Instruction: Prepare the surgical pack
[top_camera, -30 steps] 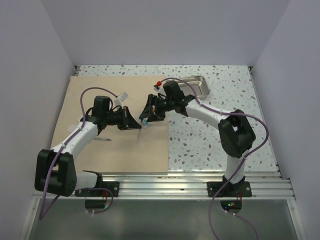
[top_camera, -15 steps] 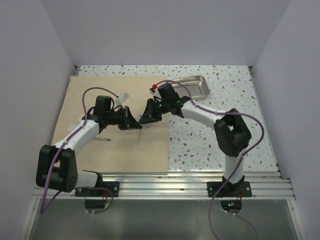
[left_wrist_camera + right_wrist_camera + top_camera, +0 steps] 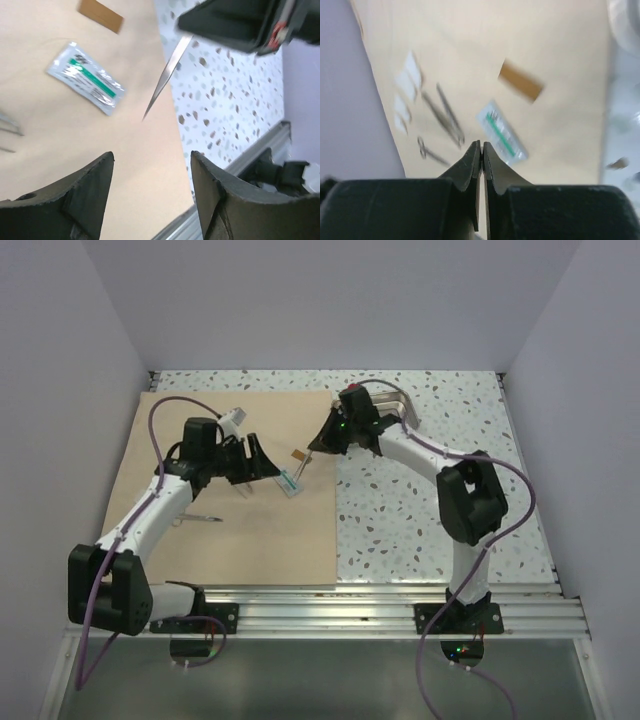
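Steel tray (image 3: 404, 403): at the far side of the counter (image 3: 470, 410), just right of the wrap sheet's far corner. The right arm covers most of it, so its contents cannot be made out.

Wrap sheet (image 3: 280, 540): flat and unfolded on the left half of the counter. Lying on it:
- a packet (image 3: 289, 483) with green print
- a brown strip (image 3: 298, 455) just beyond the packet
- a slim instrument (image 3: 205, 519) beside the left forearm
- further forceps (image 3: 445, 117), scissors (image 3: 431, 152) and white squares (image 3: 405, 95), seen blurred in the right wrist view

Left tool (image 3: 262, 462): fingers wide apart, nothing between them, above the sheet just left of the packet.

Right tool (image 3: 318, 443): fingers together, clamped on a thin pointed steel instrument (image 3: 165, 75). Its tip points down toward the packet, clear of the sheet.

Change over the last second:
- Earlier both tools met nose to nose over the sheet, with the left one closed.
- The left tool has now opened and drawn back.
- The right tool has closed on the instrument and pulled away toward the tray, hiding more of the tray than before.
- Packet and strip lie uncovered between the two tools.
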Motion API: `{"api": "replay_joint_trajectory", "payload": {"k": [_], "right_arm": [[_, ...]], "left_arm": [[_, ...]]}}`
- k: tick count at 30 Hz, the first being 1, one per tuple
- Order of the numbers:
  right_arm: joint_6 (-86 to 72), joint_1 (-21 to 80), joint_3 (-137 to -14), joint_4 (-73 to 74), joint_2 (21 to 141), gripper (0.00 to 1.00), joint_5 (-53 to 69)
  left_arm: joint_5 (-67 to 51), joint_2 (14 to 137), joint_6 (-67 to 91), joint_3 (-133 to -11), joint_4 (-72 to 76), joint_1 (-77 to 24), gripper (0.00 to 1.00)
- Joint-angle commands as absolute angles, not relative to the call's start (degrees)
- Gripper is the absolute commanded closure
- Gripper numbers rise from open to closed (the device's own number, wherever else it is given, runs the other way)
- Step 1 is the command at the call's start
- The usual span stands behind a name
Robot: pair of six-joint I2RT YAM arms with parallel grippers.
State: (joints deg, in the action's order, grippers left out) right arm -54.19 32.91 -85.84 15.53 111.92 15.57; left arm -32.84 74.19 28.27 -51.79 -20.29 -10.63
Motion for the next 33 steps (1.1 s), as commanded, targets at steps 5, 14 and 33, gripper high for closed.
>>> {"api": "replay_joint_trajectory", "payload": {"k": [5,14,33], "right_arm": [[-60.9,18.0,-98.9,16.0,120.3,1.00,0.2],[-64.4,11.3,-105.9,12.4,129.4,1.00,0.4],[-49.1,10.3,-116.3,25.7,129.5,0.46,1.3]], "left_arm": [[-16.4,73.3,30.5,-52.6,-24.5,-9.3,0.36],[-9.0,75.7,31.1,-55.4,-28.3,-6.7,0.37],[-0.2,97.9,42.9,-67.5,-35.7,-2.6,0.43]]}}
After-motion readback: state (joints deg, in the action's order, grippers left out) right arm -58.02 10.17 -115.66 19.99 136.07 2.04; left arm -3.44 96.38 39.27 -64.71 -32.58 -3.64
